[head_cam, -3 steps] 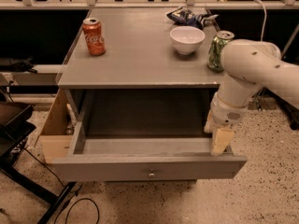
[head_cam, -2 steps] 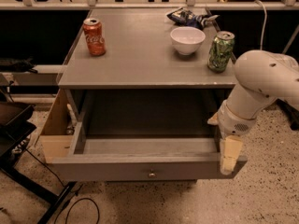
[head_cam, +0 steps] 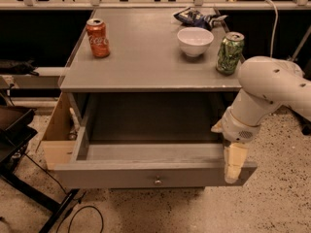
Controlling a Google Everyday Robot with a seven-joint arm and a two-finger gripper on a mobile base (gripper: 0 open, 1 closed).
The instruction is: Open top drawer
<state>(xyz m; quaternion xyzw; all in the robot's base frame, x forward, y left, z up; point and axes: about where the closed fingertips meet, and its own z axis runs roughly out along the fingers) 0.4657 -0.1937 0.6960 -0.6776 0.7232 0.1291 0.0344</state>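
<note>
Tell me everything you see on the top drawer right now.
The top drawer is grey, matte, wood-like, with a flat front panel and one small round metal knob at centre. It stands pulled far out beneath the tabletop, level, tray floor visible. The gripper hangs at the front panel's right end; contact is unclear.

Tabletop (head_cam: pixel 146 62): red cola can (head_cam: pixel 97 38), white bowl (head_cam: pixel 195 41), green can (head_cam: pixel 229 53) (at edge), crumpled bag (head_cam: pixel 197 16) behind bowl.
</note>
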